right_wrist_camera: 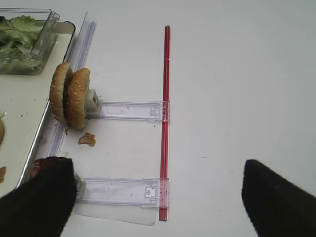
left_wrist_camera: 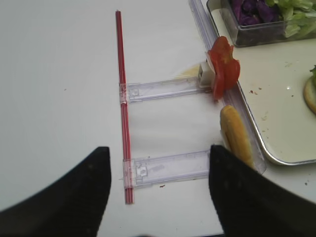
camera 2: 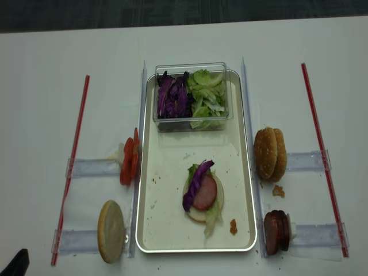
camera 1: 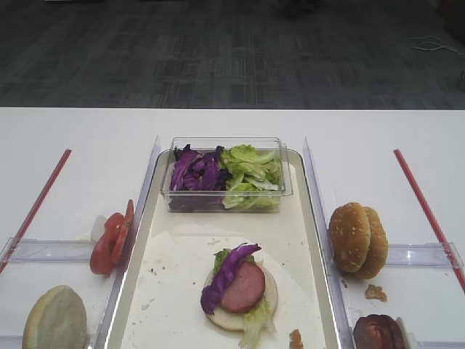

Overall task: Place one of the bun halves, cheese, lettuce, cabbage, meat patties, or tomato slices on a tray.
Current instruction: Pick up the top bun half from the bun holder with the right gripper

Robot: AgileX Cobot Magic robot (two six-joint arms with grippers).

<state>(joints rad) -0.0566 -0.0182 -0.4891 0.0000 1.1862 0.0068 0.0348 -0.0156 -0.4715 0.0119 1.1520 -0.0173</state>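
Observation:
The cream-white tray (camera 1: 298,218) holds a stack of pale bun, lettuce, a meat patty (camera 1: 243,286) and cabbage. More lettuce (camera 1: 251,174) and cabbage (camera 1: 195,173) fill a clear box at its far end. Two sesame bun halves (right_wrist_camera: 71,98) stand on edge right of the tray, with the meat patties (right_wrist_camera: 42,165) nearer. The tomato slices (left_wrist_camera: 223,66) stand left of it. No cheese is in view. My right gripper (right_wrist_camera: 158,197) is open above a clear rail, empty. My left gripper (left_wrist_camera: 158,192) is open too, over the left rails, holding nothing.
A pale bun half (left_wrist_camera: 237,136) leans against the tray's left rim. Red rods (camera 1: 425,207) and clear rails (right_wrist_camera: 128,109) lie on the white table on both sides. A crumb (right_wrist_camera: 87,139) lies below the sesame buns.

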